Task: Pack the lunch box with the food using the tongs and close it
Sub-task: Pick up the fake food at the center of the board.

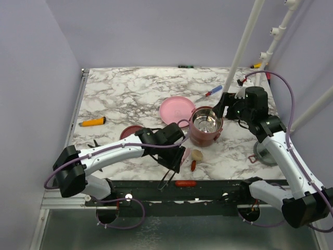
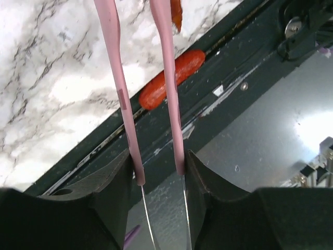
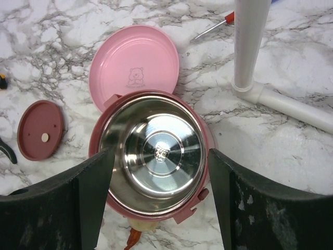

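My left gripper (image 2: 158,172) is partly open around the slim pink tongs (image 2: 117,78), one finger pressing each arm. The tongs (image 1: 169,174) hang over the table's front edge. A red sausage (image 2: 179,73) lies on the dark front rail (image 1: 186,183), behind the tongs' right arm. A tan ball (image 1: 196,154) and a small red piece (image 1: 193,165) lie just in front of the lunch box (image 1: 200,138). Its steel bowl (image 3: 151,95) holds nothing. My right gripper (image 3: 158,156) hovers open above it, a finger on either side (image 1: 225,108).
A flat pink plate (image 1: 174,110) lies behind the lunch box, a maroon disc lid (image 1: 130,131) to its left. A red-and-blue screwdriver (image 1: 209,94) and a white post (image 3: 247,47) stand at the back. An orange tool (image 1: 92,122) is far left, a grey lid (image 1: 265,153) right.
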Controlling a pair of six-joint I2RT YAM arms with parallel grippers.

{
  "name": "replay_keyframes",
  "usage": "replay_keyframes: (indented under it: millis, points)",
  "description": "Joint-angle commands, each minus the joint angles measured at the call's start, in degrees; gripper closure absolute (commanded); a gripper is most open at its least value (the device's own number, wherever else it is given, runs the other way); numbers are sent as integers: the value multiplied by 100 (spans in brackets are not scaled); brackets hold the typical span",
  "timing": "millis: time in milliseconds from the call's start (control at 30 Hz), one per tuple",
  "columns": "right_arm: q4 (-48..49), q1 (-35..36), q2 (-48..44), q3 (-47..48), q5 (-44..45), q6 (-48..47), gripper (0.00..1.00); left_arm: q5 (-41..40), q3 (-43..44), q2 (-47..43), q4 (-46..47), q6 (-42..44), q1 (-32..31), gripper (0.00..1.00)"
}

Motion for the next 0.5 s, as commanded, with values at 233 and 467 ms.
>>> replay_keyframes:
  millis: [233,467]
  points:
    - [109,-26,-378,-85,-239,-16,23,-1274,890,1244,33,-265,-612,47]
    - [218,-26,-341,-90,-289,-56,23,-1307,1261,1640,54,-259,-785,44]
